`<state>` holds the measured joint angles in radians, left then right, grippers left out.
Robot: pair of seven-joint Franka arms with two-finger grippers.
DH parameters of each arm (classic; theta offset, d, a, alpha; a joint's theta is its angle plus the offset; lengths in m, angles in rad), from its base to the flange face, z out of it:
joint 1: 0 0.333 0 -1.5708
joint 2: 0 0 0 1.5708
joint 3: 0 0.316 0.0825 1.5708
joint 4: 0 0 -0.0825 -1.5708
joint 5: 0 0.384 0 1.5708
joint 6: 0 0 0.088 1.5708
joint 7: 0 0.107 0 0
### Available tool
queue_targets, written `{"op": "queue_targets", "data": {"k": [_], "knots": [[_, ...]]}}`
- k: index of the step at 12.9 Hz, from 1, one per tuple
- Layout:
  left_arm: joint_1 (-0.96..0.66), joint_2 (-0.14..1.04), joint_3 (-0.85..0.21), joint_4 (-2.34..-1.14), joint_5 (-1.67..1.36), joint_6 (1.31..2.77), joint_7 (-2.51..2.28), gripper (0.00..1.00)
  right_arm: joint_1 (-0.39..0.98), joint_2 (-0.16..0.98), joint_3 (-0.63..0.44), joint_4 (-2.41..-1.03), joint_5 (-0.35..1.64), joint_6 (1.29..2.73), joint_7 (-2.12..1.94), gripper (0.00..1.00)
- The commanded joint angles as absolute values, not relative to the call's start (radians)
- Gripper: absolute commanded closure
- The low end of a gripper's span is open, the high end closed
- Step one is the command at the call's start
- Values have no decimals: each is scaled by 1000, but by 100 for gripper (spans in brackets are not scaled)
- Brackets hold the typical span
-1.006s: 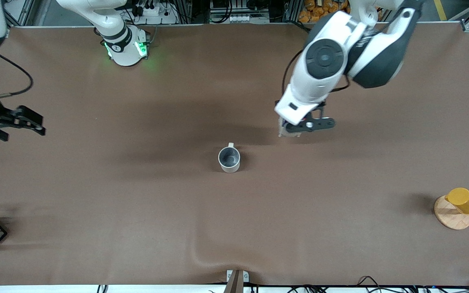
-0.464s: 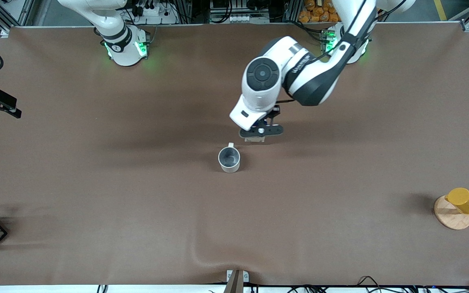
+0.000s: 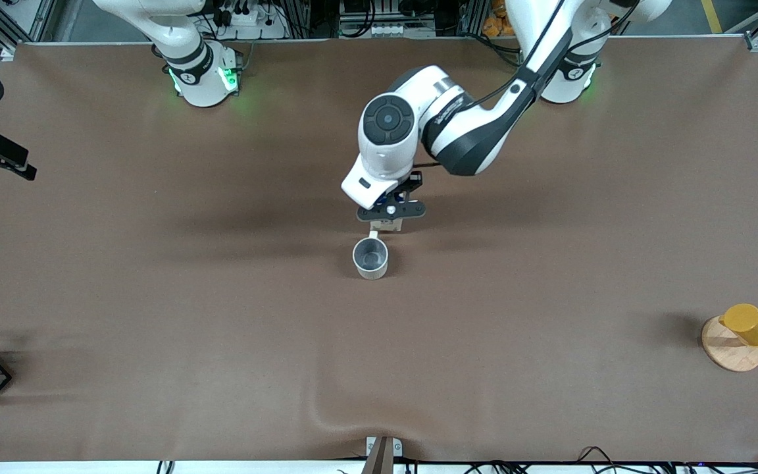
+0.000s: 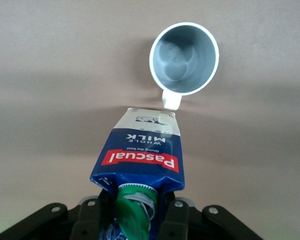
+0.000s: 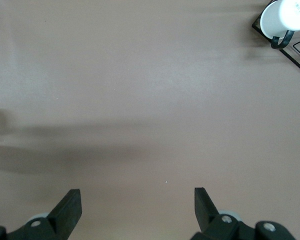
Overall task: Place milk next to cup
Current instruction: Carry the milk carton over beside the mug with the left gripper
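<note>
- We find the left gripper pinching the milk over the table, just beside the cup.
- We note the right gripper waiting, jaws spread.

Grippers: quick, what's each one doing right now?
Left gripper: shut on the milk, over the table by the cup.
Right gripper: open, empty, waiting.
</note>
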<state>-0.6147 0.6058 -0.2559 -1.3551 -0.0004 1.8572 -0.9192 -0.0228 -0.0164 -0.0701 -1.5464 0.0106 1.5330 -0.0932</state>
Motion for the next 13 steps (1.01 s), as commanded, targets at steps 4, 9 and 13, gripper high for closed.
{"op": "queue_targets", "data": {"k": [4,9,13], "knots": [[-661,675,-216,-1301,2,1868,-945,86,-18,-46,-43,-1548,14,1477,17,0],[-690,690,-193,-1301,9,1942,-937,70,-20,-28,-46,-1528,20,1477,14,0],[-690,690,-187,-1305,49,1948,-916,0,-23,-28,-49,-1514,20,1479,11,0]]}}
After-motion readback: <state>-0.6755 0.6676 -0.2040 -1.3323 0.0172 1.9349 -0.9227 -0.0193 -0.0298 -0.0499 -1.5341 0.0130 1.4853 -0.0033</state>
